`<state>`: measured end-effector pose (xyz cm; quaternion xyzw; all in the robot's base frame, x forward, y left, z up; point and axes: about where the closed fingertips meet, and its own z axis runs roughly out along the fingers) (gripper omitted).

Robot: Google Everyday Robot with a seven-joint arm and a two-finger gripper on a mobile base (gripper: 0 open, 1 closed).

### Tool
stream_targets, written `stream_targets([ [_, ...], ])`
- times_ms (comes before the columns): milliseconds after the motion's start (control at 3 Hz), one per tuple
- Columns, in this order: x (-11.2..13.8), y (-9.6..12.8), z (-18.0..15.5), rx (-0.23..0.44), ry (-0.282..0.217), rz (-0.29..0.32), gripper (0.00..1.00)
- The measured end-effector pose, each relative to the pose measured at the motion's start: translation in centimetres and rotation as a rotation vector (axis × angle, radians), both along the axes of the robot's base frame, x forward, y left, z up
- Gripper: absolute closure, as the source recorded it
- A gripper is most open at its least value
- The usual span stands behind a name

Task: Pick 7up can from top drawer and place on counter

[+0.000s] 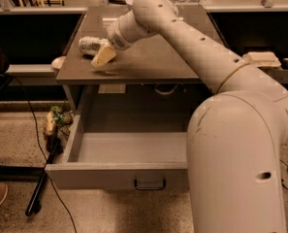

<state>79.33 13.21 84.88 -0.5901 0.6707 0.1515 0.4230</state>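
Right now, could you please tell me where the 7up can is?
In the camera view, the can lies sideways over the counter's left part, right against the gripper, higher than the open drawer.

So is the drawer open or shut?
Open: the drawer is pulled out below the counter, its inside showing. The end effector is up by the can.

top drawer open, interior free | counter centre free | jaws, 7up can at left edge
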Motion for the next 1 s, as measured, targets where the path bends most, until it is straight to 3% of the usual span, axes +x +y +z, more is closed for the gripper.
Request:
stream_targets([
  [333, -0.7, -1.2, 1.0, 0.013, -0.031, -0.014, 0.0],
  [1000, -6.7, -7.4, 5.9, 0.115, -0.224, -0.052, 0.0],
])
